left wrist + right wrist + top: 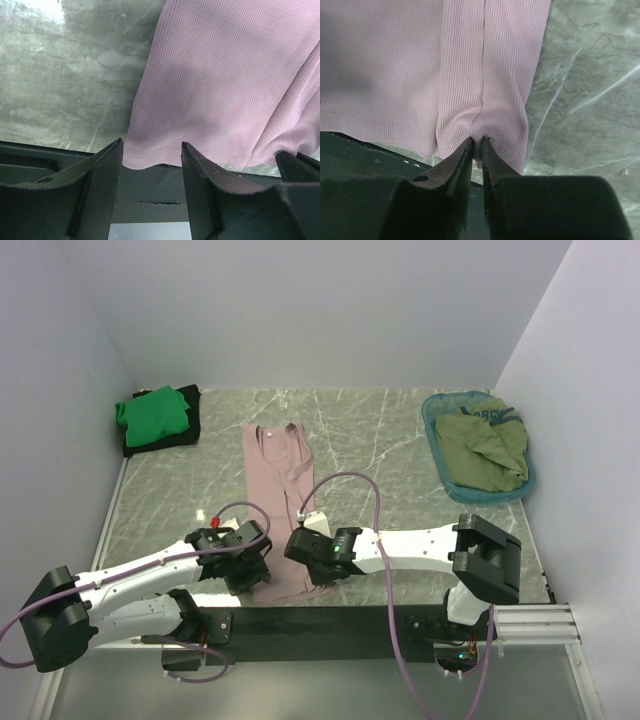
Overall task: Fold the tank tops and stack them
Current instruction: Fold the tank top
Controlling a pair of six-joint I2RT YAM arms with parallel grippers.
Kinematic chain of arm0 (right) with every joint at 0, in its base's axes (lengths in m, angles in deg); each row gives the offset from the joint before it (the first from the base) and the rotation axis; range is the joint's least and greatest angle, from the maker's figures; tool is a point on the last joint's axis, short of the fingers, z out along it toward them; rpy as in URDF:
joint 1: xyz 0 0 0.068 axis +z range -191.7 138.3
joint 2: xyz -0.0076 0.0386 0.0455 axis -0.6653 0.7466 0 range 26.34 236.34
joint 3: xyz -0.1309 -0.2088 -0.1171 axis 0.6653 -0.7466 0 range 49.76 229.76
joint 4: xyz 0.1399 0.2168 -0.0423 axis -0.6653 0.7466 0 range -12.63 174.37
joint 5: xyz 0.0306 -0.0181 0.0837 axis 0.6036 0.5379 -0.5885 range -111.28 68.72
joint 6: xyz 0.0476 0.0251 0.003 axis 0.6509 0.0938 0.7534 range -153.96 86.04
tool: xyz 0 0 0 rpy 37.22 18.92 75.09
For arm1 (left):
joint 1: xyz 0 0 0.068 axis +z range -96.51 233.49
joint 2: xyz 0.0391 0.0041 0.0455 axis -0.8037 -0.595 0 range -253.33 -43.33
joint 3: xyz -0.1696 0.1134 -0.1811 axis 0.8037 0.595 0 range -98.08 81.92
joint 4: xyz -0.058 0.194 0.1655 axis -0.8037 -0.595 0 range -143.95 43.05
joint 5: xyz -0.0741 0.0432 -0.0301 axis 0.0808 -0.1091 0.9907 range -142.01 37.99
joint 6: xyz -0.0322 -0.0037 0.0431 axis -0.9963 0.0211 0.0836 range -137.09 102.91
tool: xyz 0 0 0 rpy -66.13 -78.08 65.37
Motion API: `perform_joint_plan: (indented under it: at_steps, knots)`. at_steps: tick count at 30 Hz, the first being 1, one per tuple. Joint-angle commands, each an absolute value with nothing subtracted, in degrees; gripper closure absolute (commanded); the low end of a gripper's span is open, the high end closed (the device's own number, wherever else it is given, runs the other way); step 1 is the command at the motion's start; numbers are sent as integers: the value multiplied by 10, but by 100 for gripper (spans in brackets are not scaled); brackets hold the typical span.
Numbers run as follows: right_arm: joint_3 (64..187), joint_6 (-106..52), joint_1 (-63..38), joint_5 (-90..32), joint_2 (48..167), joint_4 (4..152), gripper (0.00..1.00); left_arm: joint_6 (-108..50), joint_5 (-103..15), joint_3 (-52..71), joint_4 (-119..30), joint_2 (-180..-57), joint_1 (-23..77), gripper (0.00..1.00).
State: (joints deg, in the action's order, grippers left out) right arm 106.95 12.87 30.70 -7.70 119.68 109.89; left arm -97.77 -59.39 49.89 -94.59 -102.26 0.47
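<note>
Fingers [459,167] of the right gripper [476,142] are clamped on the near hem of the dusty pink ribbed tank top [277,465], close to its right corner, with a small pucker of cloth drawn up between them. Those of the left gripper [152,145] stand apart, straddling the hem near its left corner without biting it.

To make this fold well, the left pair should probably close on the hem at the same depth as the right, so that both corners rise together. The hem can then be carried level toward 12 o'clock and laid near the neckline, with the cloth kept taut between the arms so it does not sag or crease.

This top lies flat at the middle of the grey marbled counter [400,440], straps at 12 o'clock, hem at 6 o'clock just lapping the black base rail [350,620]. It looks thin and limp, and a lengthwise fold line shows near its right edge.
</note>
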Motion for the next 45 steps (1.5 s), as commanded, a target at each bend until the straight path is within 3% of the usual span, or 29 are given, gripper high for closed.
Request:
perform_joint_plan:
  at_steps: [1,10,24,31,45]
  knots:
    - [1090,126,312,-52,1189,1113,80,-986,-592,508,-941,-1013,6,44]
    - [1094,124,316,-56,1197,1117,73,-984,-589,510,-936,-1012,6,45]
    - [1101,122,325,-52,1209,1123,73,-981,-586,512,-933,-1012,6,45]
    - [1109,121,329,-40,1212,1131,82,-981,-585,513,-932,-1012,6,45]
    - [1124,117,335,2,1209,1173,88,-979,-582,512,-932,-1012,6,45]
